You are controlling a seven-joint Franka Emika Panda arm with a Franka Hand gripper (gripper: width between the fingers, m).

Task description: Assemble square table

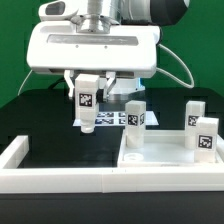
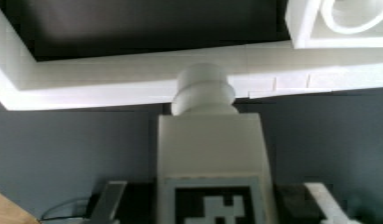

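In the exterior view my gripper (image 1: 87, 92) is shut on a white table leg (image 1: 87, 108) with a black-and-white tag. It holds the leg upright above the dark table, to the left of the square table top (image 1: 160, 158). The tray-like top lies on the exterior view's right, and three tagged legs (image 1: 135, 115) (image 1: 194, 112) (image 1: 205, 141) stand on it. In the wrist view the held leg (image 2: 209, 140) runs out from between my fingers (image 2: 319, 196), round tip forward. A corner of the table top (image 2: 341, 22) shows beyond it.
The long white border wall (image 1: 60, 176) runs along the front and up the exterior view's left; in the wrist view it (image 2: 99, 82) lies under the leg's tip. The marker board (image 1: 112, 118) lies flat behind the held leg.
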